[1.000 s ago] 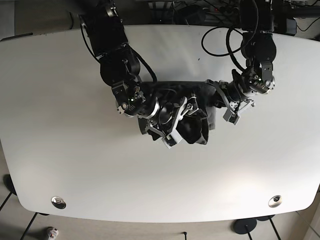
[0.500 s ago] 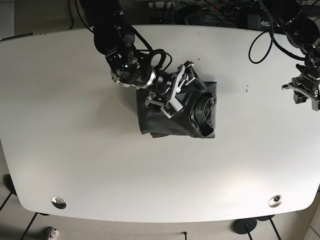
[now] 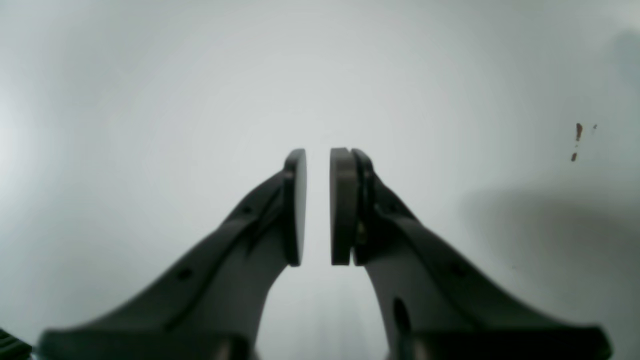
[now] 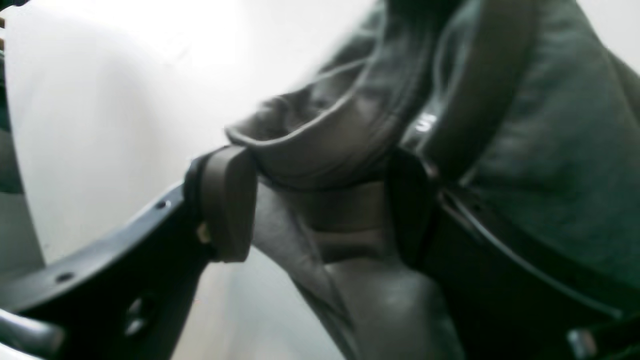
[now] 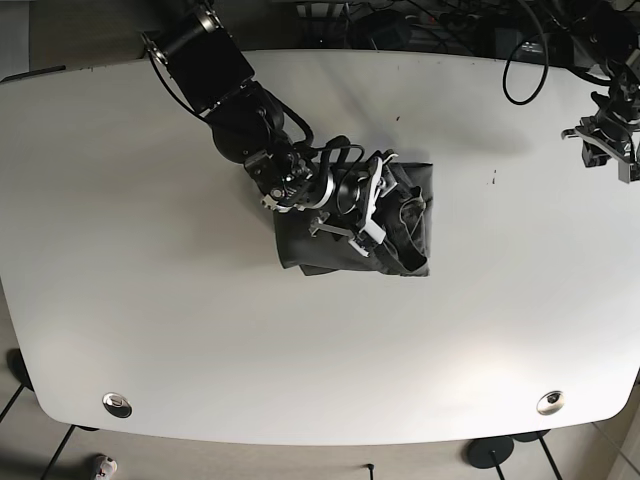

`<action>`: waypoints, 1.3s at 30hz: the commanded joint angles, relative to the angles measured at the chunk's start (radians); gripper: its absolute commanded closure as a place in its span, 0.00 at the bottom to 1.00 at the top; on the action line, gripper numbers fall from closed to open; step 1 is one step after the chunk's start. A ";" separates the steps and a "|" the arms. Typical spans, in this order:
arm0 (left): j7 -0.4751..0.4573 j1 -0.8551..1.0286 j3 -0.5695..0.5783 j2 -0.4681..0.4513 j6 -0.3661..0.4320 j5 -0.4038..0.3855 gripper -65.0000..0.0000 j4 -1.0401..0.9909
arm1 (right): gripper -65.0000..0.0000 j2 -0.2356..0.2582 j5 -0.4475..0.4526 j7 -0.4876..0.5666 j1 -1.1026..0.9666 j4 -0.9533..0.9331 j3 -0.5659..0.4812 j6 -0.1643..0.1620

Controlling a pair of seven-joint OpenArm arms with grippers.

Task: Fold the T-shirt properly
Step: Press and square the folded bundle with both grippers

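One fold of the T-shirt (image 5: 405,235), mid-bench (image 5: 150,300), sits between my right gripper (image 4: 320,205) pads, spread wide; closing unevenly could drag the bundle loose. My left gripper (image 3: 317,207) hangs nearly closed, empty.

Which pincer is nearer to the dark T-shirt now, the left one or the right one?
The right. The right pincer is directly on the T-shirt, with cloth between its open pads. The left pincer is far off at the table edge, holding nothing.
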 commanded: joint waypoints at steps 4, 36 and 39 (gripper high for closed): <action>-0.026 -0.004 0.033 -0.019 -0.002 -0.013 0.90 0.012 | 0.50 -0.053 -0.143 0.067 0.002 -0.027 0.001 0.007; -0.026 -0.017 0.463 0.093 0.006 -0.015 0.90 0.363 | 0.15 -0.083 -0.103 -0.062 -0.175 0.413 0.231 0.013; -0.022 -0.027 0.531 0.145 0.006 -0.015 0.90 0.366 | 0.24 -0.014 0.026 -0.060 -0.153 0.389 0.358 0.013</action>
